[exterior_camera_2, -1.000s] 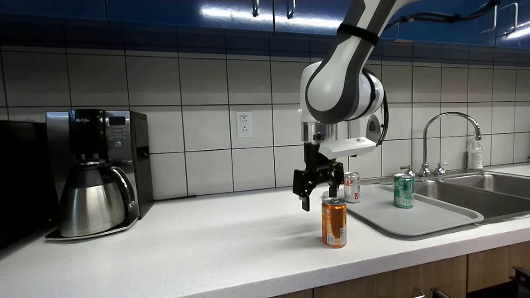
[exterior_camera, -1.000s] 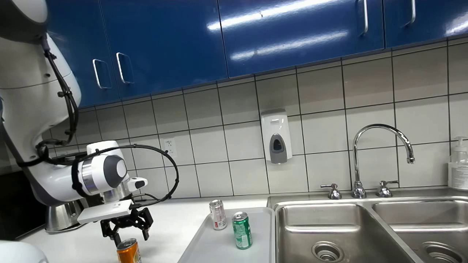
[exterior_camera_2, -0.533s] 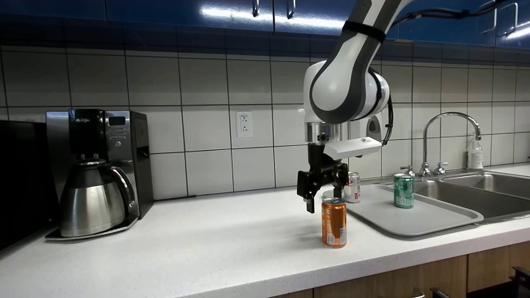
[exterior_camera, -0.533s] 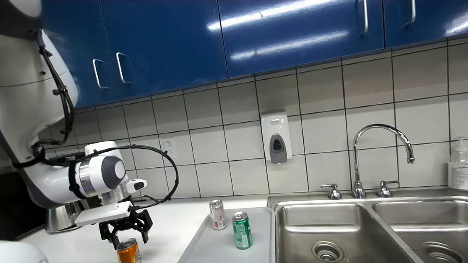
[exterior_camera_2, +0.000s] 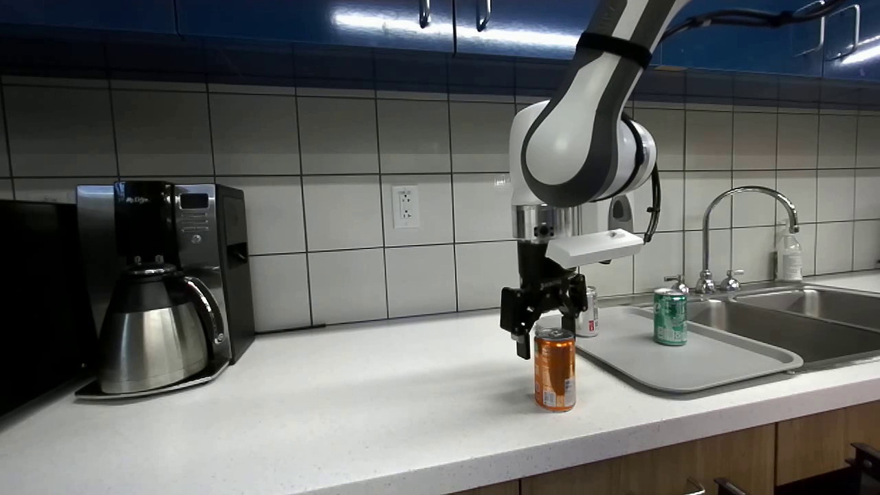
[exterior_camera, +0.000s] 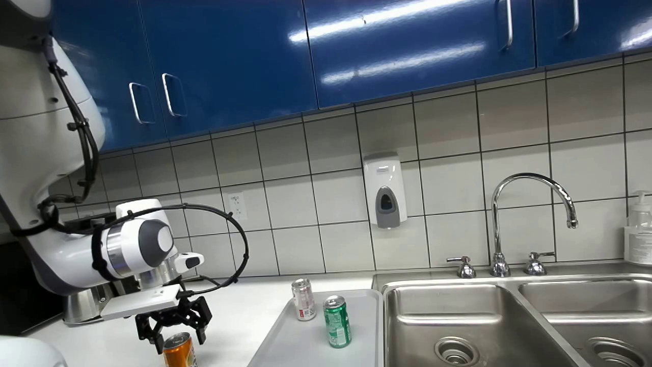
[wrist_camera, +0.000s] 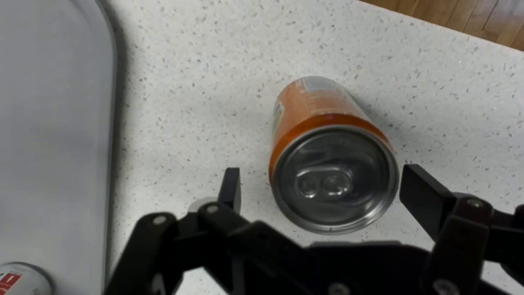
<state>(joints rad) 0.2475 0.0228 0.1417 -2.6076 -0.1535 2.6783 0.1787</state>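
An orange soda can [exterior_camera_2: 554, 375] stands upright on the white counter in both exterior views. Its lower part is cut off in an exterior view [exterior_camera: 179, 352]. My gripper [exterior_camera_2: 547, 339] is open and points down, with its fingertips near the can's top; it also shows in an exterior view [exterior_camera: 180, 342]. In the wrist view the gripper [wrist_camera: 325, 186] has one black finger on each side of the can [wrist_camera: 317, 100]. The right finger lies close to the rim, and a wider gap shows at the left finger. Nothing is held.
A grey tray [exterior_camera_2: 701, 368] beside the sink [exterior_camera: 448, 318] carries a green can [exterior_camera_2: 670, 317] and a white-silver can [exterior_camera: 304, 300]. A coffee maker [exterior_camera_2: 232, 289] with a steel carafe [exterior_camera_2: 155, 344] stands on the counter. Blue cabinets [exterior_camera: 229, 61] hang above.
My gripper has shifted sideways toward the orange can, so the fingertips are now closer around its top. The cans and tray have not moved.
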